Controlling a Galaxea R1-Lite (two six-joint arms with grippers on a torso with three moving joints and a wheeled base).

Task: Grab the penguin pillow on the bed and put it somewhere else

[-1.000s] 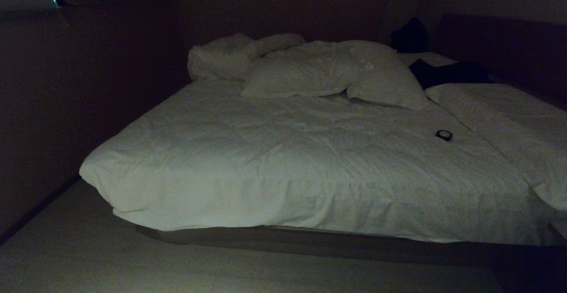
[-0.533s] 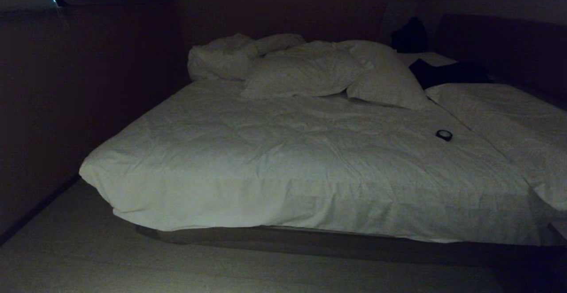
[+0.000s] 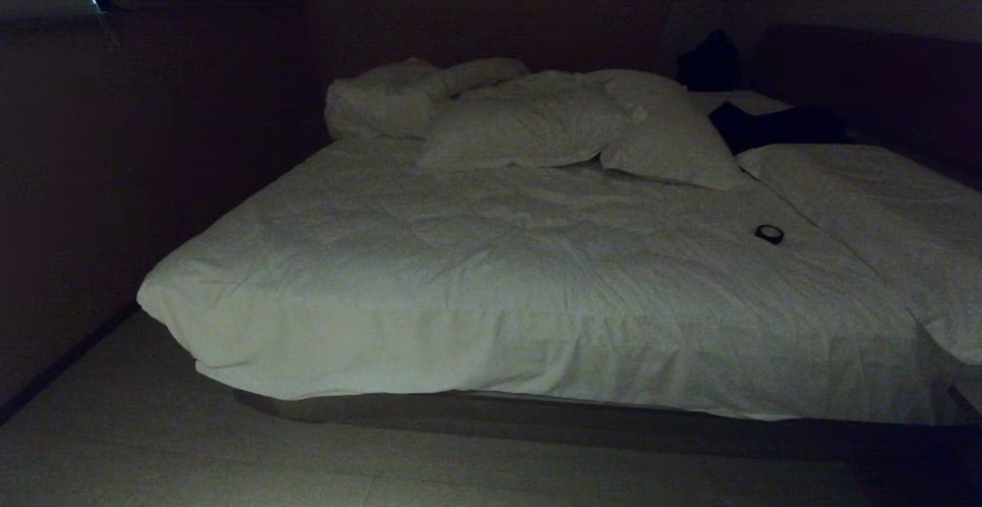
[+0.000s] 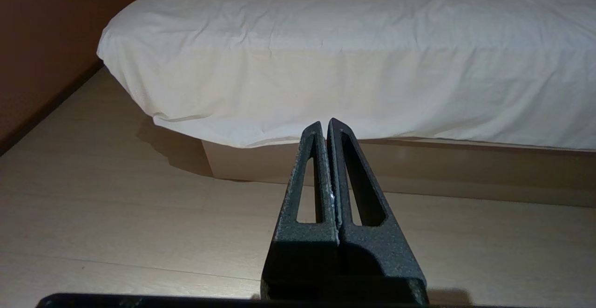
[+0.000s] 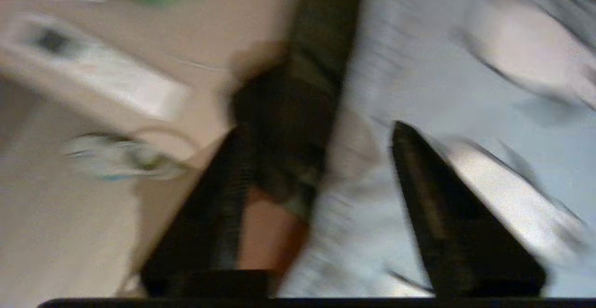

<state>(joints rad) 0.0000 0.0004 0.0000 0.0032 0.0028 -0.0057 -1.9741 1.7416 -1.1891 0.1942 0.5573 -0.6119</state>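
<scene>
We are seeing the bed (image 3: 537, 284) unchanged. Right tool (image 5: 321, 131) is blurring, part-open, pillow (image 5: 433, 79) just beyond its tips, nothing visibly gripped. Left tool (image 4: 324, 124) is sitting closed.

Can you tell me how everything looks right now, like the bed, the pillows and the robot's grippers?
bed: covered by a wrinkled white duvet.
white pillows: heaped and rumpled at the far end.
small dark round thing: lying on the duvet.
penguin pillow: grey-blue, right in front of the right gripper; too blurred to tell whether it is gripped.
left gripper: shut, empty, low before the bed.
right gripper: open.
</scene>
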